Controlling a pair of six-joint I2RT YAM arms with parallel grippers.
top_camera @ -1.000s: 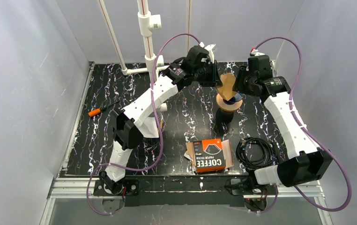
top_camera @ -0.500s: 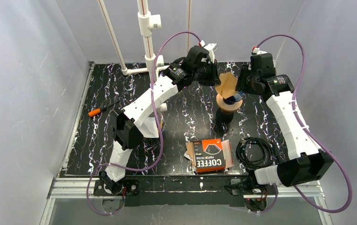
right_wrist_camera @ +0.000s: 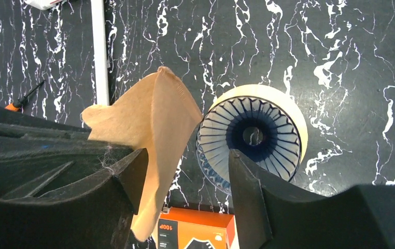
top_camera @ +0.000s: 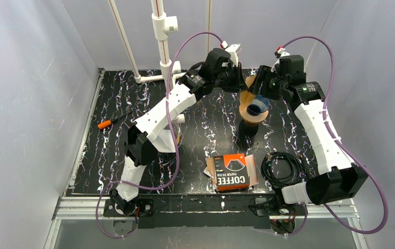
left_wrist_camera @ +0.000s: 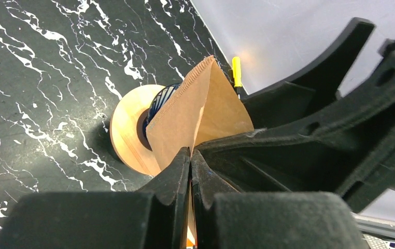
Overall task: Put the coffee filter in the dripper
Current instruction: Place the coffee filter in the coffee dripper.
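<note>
Left pincer [left_wrist_camera: 190,154] is seen pressed together on the side edge of the brown paper coffee filter [left_wrist_camera: 206,114], which is held up in the air, partly unfolded into a cone. The filter is kept just beside and above the dripper [top_camera: 255,109] and is not seated in it. The dripper's blue ribbed funnel [right_wrist_camera: 252,137] is shown bare inside its pale wooden collar, stood upright on the dark marbled bench [top_camera: 206,124]. The right pincer [right_wrist_camera: 185,161] is held with its fingers spread apart, and the filter hangs between them. Whether it is touched by either finger cannot be told. Nearer the arm bases, an orange filter box [top_camera: 233,173] and a coiled black cable [top_camera: 283,168] are laid on the bench.
</note>
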